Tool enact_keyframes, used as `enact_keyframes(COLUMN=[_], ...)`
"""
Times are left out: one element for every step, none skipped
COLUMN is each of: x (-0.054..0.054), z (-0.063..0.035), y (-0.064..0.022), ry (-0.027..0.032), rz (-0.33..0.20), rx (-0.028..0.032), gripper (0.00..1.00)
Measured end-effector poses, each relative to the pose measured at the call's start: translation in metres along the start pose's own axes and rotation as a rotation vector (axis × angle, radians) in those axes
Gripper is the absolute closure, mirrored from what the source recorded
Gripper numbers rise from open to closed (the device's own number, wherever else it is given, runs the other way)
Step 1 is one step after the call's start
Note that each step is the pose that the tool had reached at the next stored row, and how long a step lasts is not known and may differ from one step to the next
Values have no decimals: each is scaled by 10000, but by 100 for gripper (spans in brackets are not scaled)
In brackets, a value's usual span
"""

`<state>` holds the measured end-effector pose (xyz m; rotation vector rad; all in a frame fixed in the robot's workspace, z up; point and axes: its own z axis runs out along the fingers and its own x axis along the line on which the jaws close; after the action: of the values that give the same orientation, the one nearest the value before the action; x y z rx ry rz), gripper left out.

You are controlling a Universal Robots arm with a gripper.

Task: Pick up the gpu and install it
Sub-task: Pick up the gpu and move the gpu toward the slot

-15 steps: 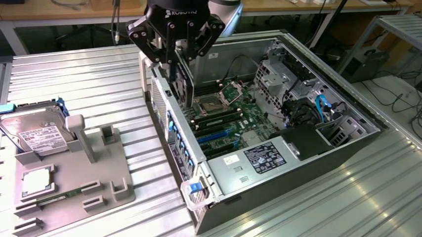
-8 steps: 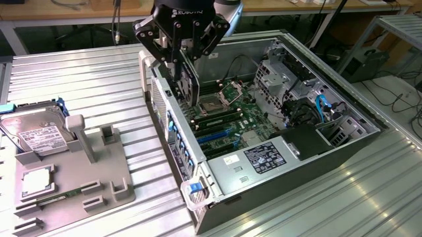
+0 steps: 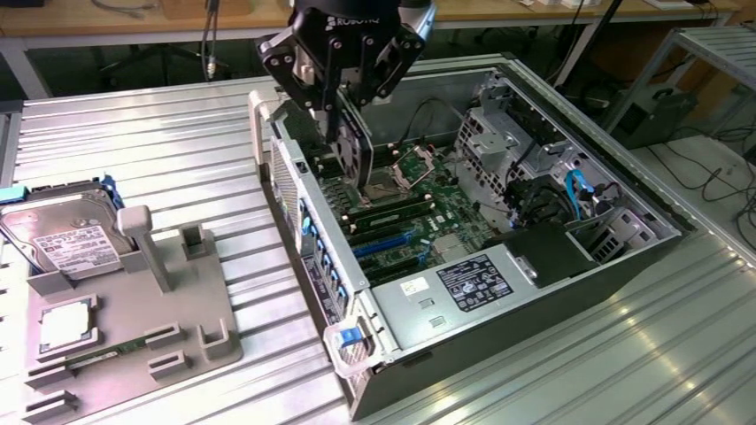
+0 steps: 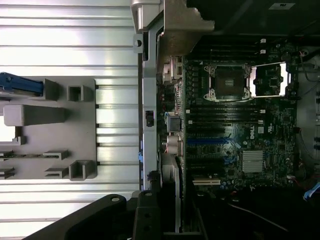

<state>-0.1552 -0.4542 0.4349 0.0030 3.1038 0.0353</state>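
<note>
My gripper (image 3: 335, 104) hangs over the rear end of the open computer case (image 3: 614, 266) and is shut on the gpu (image 3: 351, 152). The gpu is a thin dark card held on edge, its lower edge down among the case's rear wall and the motherboard (image 3: 413, 208). In the wrist view the gpu (image 4: 178, 195) appears edge-on with its pale silver bracket strip, between the dark fingers (image 4: 146, 220). It stands just inside the case's rear wall (image 4: 149, 100), over the expansion slots (image 4: 207, 142) of the motherboard (image 4: 240, 125).
A grey parts holder (image 3: 142, 328) lies on the slatted metal table (image 3: 154, 150) at the exterior view's left. On it rest a silver hard drive (image 3: 65, 235), a square chip (image 3: 65, 323) and a memory stick (image 3: 101, 357). Drive bays and cables (image 3: 555, 177) crowd the case's far side.
</note>
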Motion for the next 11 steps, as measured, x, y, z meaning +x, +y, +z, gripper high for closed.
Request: enact_keyframes(x=[-11,-22,-32,-42,-52,-66,-77,-93,-107,-123,-132], z=[0,1,2,2,2,3,3,4,4,5,5], y=[0,0,0,0,0,0,0,0,0,0,0], ry=[0,0,0,1,0,0,0,1,1,1,1], rz=[-4,-9,-13,-17,-20,-25,-28,-32,-36,-40,-42], rx=[0,0,-1,0,0,-1,-1,-1,-1,-2,-1], gripper=[72,72,72,72,72,72,72,72,72,72,72])
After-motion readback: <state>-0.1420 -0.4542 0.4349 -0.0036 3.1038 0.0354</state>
